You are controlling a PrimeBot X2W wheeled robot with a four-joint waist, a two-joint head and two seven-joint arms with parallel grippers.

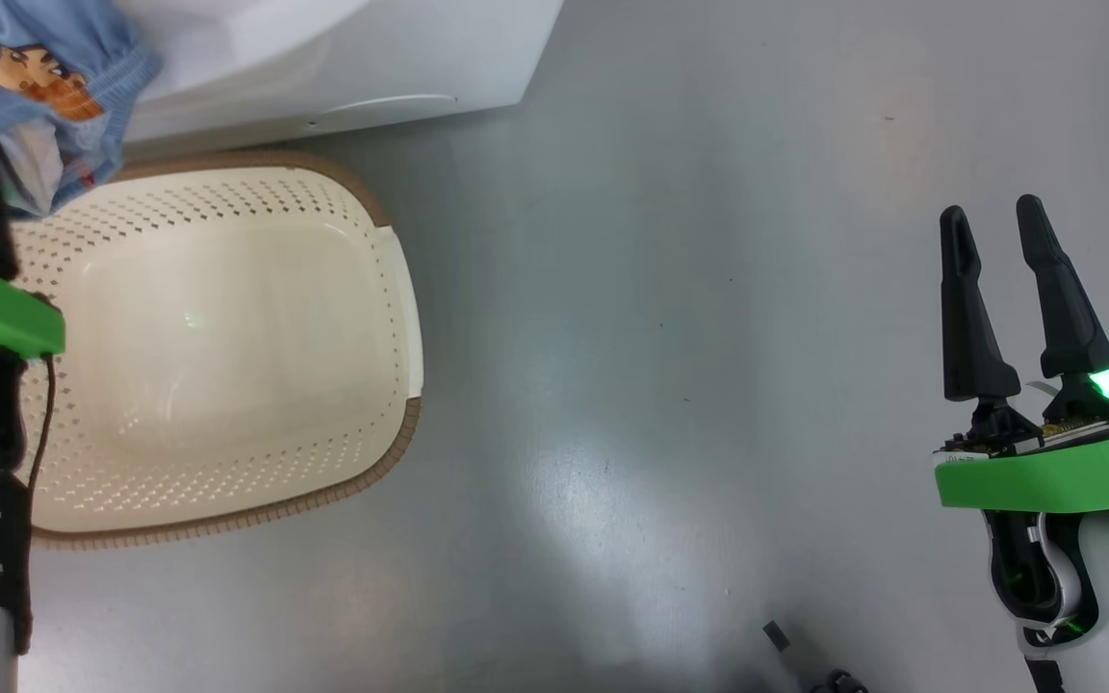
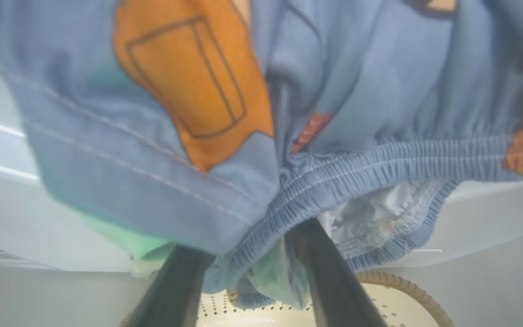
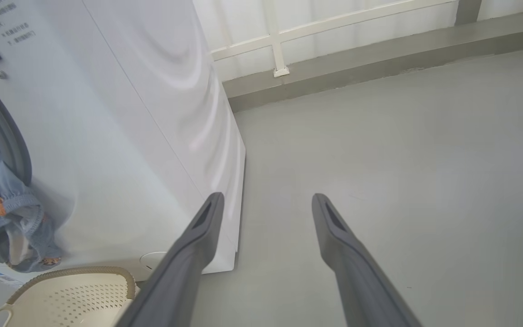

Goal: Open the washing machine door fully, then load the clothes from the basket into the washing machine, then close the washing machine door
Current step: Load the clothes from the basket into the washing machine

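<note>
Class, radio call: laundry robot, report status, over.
Right gripper open, idle. Left gripper in clothes at washing machine mouth, grip unclear. Basket empty. Nothing obstructing.

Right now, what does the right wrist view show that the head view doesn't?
Right wrist view: a grey gasket, the washing machine side panel, a white railing behind. Head view: the whole bare bottom of the basket. Both: the blue cartoon-print clothes, the washing machine front, the basket rim, the open right gripper, grey floor.
</note>
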